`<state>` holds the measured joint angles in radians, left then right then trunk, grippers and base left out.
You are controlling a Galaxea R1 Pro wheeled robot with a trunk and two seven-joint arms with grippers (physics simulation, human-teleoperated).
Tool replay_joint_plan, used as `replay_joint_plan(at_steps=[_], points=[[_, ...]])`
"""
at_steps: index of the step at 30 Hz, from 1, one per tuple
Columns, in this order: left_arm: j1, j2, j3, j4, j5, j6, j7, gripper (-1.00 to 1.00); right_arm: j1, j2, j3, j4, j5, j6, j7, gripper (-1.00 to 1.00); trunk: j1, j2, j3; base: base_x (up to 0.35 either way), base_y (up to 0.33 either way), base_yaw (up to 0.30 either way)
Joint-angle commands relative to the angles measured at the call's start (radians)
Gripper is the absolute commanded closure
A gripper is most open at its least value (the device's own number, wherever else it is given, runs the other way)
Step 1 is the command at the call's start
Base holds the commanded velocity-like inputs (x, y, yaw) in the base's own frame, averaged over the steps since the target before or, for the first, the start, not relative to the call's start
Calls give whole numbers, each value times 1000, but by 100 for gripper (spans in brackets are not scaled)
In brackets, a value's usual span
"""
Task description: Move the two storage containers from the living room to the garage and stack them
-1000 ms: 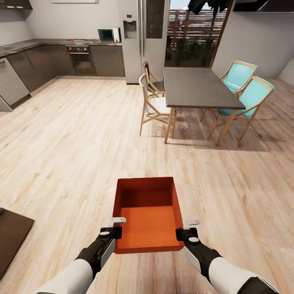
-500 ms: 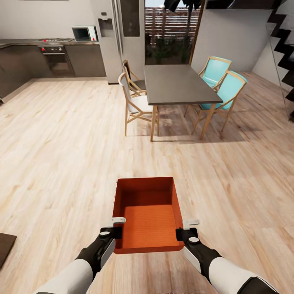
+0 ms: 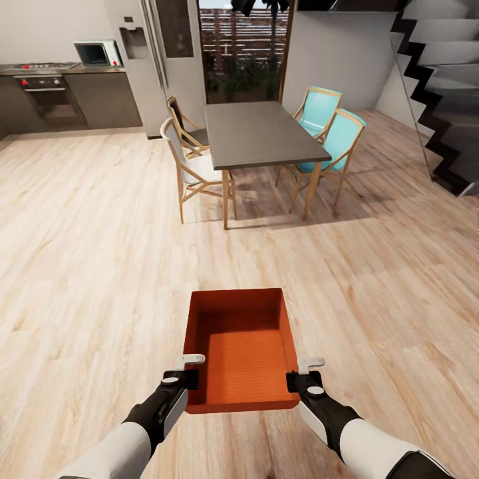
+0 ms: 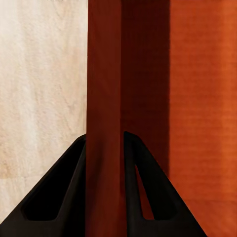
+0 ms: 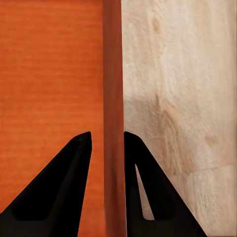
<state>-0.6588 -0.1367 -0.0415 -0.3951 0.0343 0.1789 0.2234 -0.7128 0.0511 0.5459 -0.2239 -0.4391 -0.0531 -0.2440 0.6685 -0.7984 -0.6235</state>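
Note:
One orange-red storage container [image 3: 243,356], open-topped and empty, hangs in front of me above the light wood-plank floor [image 3: 86,266]. My left gripper [image 3: 186,372] is shut on its left wall and my right gripper [image 3: 301,374] is shut on its right wall. In the left wrist view the black fingers [image 4: 64,197] of the left gripper [image 4: 104,143] clamp the thin orange wall [image 4: 103,74]. The right wrist view has the right gripper [image 5: 107,140] pinching the opposite wall [image 5: 112,64] in the same way.
Ahead stands a grey dining table [image 3: 256,133] with wooden chairs [image 3: 189,166] and turquoise chairs [image 3: 332,140]. A fridge [image 3: 156,60], an oven [image 3: 43,96] and a microwave [image 3: 96,52] line the back left. A dark staircase [image 3: 436,93] rises at the right. Open plank floor lies between.
The whole view has swung to the right: table, fridge and kitchen slid left in the picture and the staircase came into sight. Both grippers keep the same hold on the container.

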Motion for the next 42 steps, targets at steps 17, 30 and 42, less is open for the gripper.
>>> replay_joint_plan(at_steps=[17, 30, 42], points=[[-1, 14, -2, -5, -5, 7, 10, 100, 0, -14, 14, 47, -21, -2, -9, 100, 0, -1, 13, 0, 0, -7], [-1, 14, -2, -5, -5, 7, 10, 100, 0, -14, 14, 47, -21, -2, -9, 100, 0, -1, 33, 0, 0, 0], [-1, 14, -2, -5, -5, 7, 10, 100, 0, -14, 14, 47, -21, -1, -9, 100, 0, -1, 52, 0, 0, 0]])
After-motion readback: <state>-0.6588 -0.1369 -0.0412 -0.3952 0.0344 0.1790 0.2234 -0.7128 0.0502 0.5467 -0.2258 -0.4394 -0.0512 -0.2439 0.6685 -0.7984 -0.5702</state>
